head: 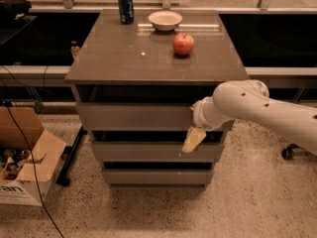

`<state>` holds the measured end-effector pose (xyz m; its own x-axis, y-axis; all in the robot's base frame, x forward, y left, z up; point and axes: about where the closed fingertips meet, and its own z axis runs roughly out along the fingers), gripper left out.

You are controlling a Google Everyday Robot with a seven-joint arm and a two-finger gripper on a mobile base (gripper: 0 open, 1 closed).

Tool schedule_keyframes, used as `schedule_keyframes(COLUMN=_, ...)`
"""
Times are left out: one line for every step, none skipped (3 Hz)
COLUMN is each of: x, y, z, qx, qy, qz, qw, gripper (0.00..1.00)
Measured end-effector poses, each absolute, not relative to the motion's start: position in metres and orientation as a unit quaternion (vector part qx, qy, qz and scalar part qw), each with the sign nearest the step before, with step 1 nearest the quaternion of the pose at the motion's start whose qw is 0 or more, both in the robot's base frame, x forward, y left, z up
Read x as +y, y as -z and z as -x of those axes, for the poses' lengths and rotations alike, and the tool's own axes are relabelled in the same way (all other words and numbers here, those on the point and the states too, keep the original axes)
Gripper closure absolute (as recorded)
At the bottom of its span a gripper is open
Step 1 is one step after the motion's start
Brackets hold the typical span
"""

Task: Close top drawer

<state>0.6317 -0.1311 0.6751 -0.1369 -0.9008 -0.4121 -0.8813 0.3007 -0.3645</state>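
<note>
The top drawer (133, 117) is the uppermost of three plain grey fronts on the cabinet. Its front stands about level with the two fronts below it, with a dark gap under the cabinet top. My gripper (194, 139) is at the right end of that front, on the end of the white arm (257, 108) that reaches in from the right. Its pale yellow tip hangs down over the gap above the middle drawer (148, 151). The bottom drawer (153, 176) is shut.
On the cabinet top (124, 58) stand a blue can (126, 7), a white bowl (165, 20) and a red apple (183, 44). An open cardboard box (25, 162) and cables lie on the floor at the left. A caster wheel (286, 153) is at the right.
</note>
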Motion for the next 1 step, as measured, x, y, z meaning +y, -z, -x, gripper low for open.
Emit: schedule_keyframes(x=-0.1311, y=-0.6751, z=-0.6317, qx=0.754, qy=0.017, qz=0.591, qw=0.287, gripper=0.0)
